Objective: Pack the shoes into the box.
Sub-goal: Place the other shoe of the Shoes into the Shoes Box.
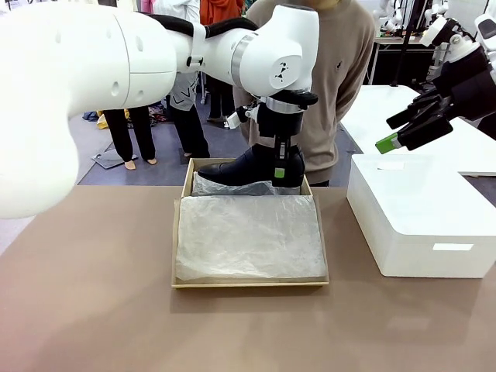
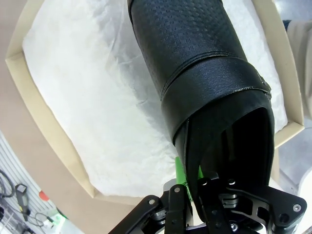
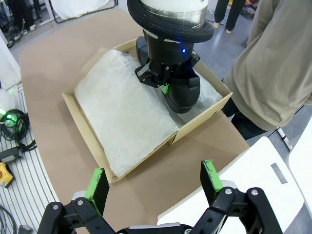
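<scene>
- One black shoe [image 1: 240, 167] is gripped at the heel by the left gripper [image 1: 280, 172], at the far end of the box [image 1: 177, 248], over tissue paper [image 1: 248, 236].
- The right gripper [image 1: 390, 132] is held wide open, empty, above the white box [image 1: 418, 225].

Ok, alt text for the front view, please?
The left gripper, shut on a black shoe, holds it at the far end of the tissue-lined box. The right gripper hangs open near a white box; a person stands behind.
</scene>
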`<action>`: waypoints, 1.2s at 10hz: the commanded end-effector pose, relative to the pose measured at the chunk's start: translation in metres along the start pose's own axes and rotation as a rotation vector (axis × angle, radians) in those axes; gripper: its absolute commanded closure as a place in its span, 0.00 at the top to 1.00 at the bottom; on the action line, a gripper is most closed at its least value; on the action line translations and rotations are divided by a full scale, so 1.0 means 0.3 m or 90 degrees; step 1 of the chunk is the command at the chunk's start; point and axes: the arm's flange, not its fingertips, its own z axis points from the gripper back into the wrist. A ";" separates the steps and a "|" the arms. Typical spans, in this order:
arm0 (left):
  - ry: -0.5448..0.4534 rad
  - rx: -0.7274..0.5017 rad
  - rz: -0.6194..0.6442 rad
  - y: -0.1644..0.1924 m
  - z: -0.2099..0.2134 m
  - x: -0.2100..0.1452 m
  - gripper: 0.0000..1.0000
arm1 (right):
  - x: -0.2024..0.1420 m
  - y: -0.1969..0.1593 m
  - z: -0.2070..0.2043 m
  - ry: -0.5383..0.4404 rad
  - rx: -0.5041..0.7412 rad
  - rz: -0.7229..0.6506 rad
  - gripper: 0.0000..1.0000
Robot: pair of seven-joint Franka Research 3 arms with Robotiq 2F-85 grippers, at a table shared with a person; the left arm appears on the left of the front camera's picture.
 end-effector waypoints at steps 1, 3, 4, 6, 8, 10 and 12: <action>-0.010 0.025 0.025 -0.016 0.022 -0.021 0.00 | 0.003 -0.002 -0.001 -0.009 0.006 0.000 1.00; -0.010 0.033 0.022 -0.018 0.008 -0.017 0.00 | 0.003 -0.002 -0.001 -0.009 0.006 0.000 1.00; -0.011 0.036 0.022 -0.019 0.001 -0.015 0.00 | 0.003 -0.002 -0.001 -0.009 0.006 0.000 1.00; -0.015 0.034 0.017 -0.022 -0.014 -0.013 0.00 | 0.003 -0.002 -0.001 -0.009 0.006 0.000 1.00; -0.013 0.035 0.009 -0.027 -0.027 -0.009 0.00 | 0.003 -0.002 -0.001 -0.009 0.006 0.000 1.00; -0.015 0.037 0.008 -0.033 -0.044 -0.004 0.00 | 0.003 -0.002 -0.001 -0.009 0.006 0.000 1.00; -0.023 0.035 0.020 -0.043 -0.063 0.008 0.00 | 0.003 -0.002 -0.001 -0.009 0.006 0.000 1.00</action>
